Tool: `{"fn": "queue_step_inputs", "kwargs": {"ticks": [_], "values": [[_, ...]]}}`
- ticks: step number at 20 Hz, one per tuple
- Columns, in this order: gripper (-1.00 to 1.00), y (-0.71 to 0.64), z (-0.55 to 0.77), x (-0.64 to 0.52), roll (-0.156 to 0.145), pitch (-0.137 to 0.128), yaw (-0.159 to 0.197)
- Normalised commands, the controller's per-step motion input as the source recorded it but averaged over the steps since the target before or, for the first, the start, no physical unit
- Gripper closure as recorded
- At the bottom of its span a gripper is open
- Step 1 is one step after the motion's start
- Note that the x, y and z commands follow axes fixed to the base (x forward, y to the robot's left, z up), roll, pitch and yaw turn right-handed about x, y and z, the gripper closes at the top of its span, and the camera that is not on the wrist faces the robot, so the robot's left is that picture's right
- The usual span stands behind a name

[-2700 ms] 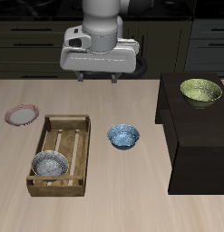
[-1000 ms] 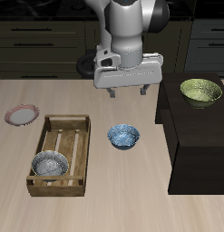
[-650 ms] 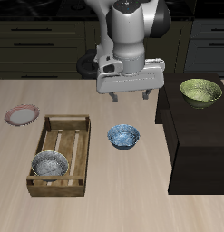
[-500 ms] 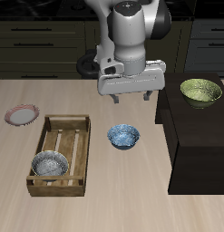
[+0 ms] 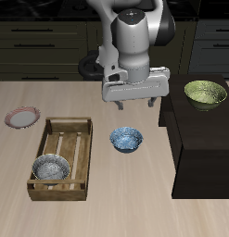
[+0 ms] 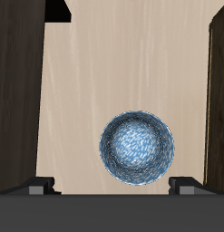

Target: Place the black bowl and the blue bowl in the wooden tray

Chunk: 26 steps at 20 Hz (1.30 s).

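Observation:
The blue bowl sits on the table between the wooden tray and a black box. It also shows in the wrist view, just ahead of the fingers. My gripper hangs open and empty above and slightly behind the blue bowl, well clear of it. Both fingertips show wide apart in the wrist view. The black bowl lies inside the wooden tray, at the end nearer the table's front edge.
A tall black box stands beside the blue bowl, with an olive-green bowl on top. A pink-rimmed plate lies on the table beyond the tray. Dark cabinets run along the back.
My gripper has swung across from above the tray's back end to over the blue bowl, turned a little, and come down slightly. The bowls have not moved.

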Motion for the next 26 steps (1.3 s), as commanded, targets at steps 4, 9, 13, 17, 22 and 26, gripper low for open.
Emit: {"fn": "queue_step_inputs", "kwargs": {"ticks": [4, 9, 13, 17, 22, 26], "values": [[-1.0, -0.09, -0.18, 0.1, -0.026, 0.022, 0.007], [-1.0, -0.1, -0.19, 0.16, -0.023, 0.026, -0.006], [-1.0, 0.12, -0.29, 0.12, 0.033, 0.075, 0.0], [-1.0, 0.07, -0.22, 0.08, 0.016, 0.059, -0.009], [-1.0, 0.04, -0.2, 0.12, 0.017, 0.06, 0.012], [-1.0, 0.08, -0.16, 0.04, 0.014, 0.037, 0.002]]}}
